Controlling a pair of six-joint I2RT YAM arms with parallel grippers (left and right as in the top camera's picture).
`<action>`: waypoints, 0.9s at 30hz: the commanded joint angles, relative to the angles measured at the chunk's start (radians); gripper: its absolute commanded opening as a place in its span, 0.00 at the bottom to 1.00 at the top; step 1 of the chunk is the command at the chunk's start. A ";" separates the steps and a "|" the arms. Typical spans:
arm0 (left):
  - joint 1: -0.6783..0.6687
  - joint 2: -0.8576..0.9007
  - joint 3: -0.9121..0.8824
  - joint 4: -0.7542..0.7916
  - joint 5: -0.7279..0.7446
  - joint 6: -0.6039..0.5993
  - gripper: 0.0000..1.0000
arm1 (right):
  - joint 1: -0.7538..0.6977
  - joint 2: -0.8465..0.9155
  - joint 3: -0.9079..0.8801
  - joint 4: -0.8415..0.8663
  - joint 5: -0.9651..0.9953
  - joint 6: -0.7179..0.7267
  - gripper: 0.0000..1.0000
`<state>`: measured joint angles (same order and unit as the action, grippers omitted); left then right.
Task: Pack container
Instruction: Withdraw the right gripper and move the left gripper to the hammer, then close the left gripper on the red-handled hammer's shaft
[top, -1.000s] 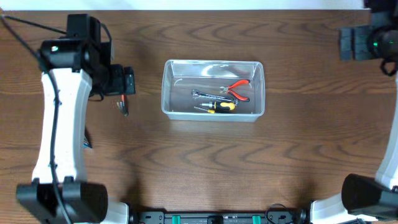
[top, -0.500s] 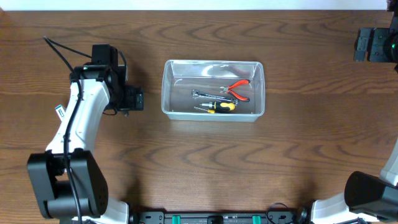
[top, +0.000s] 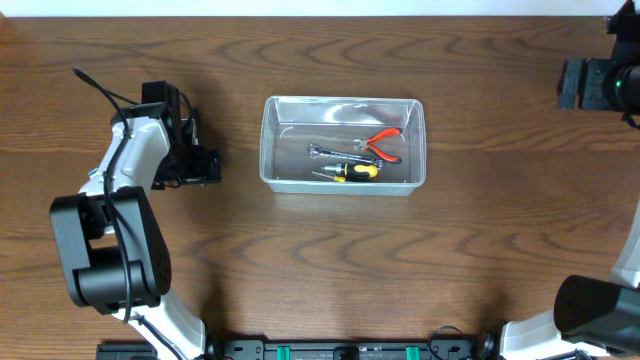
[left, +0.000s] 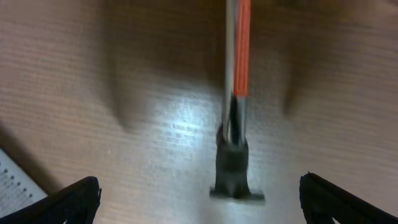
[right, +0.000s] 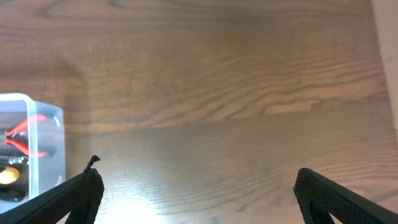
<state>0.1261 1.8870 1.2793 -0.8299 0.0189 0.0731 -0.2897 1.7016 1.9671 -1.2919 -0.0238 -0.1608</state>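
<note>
Left gripper (left: 199, 186): fingers spread wide, grasping nothing. It sits low over the table (top: 400, 270), straddling a slim red-and-silver tool (left: 236, 81). The tool's black end is between the tips, but nearer the right-hand finger in the wrist view. That view is blurred, so I can't tell whether the tips touch the wood. Overhead, the gripper body hides the tool.

Right gripper (right: 198, 180): also spread and empty, still moving at the far right edge, well apart from everything.

The container (top: 343, 143) is mid-table, to the right of the left gripper and well apart from it. Inside it are red pliers (top: 383, 143), a yellow screwdriver (top: 352, 171) and a wrench (top: 325, 151).

Risks, as I judge them:
- The tool is off-centre, so one finger would hit first and roll or skid the thin shaft out.
- Closing too high misses it; too low, the tips drag on the wood.
- Pinching only the black end would let the long shaft swing or slip during the carry.
- A low carry could clip the container's left rim.
</note>
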 joint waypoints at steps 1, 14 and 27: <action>0.002 0.007 -0.001 0.019 -0.008 0.009 0.98 | -0.003 0.000 -0.025 0.006 -0.007 0.018 0.99; 0.001 0.040 -0.001 0.051 0.016 0.010 0.98 | -0.003 0.000 -0.033 0.017 -0.006 0.018 0.99; 0.000 0.093 -0.001 0.070 0.033 0.009 0.98 | -0.003 0.000 -0.033 0.017 -0.006 0.018 0.99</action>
<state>0.1261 1.9747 1.2793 -0.7601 0.0460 0.0765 -0.2897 1.7016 1.9377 -1.2774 -0.0265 -0.1608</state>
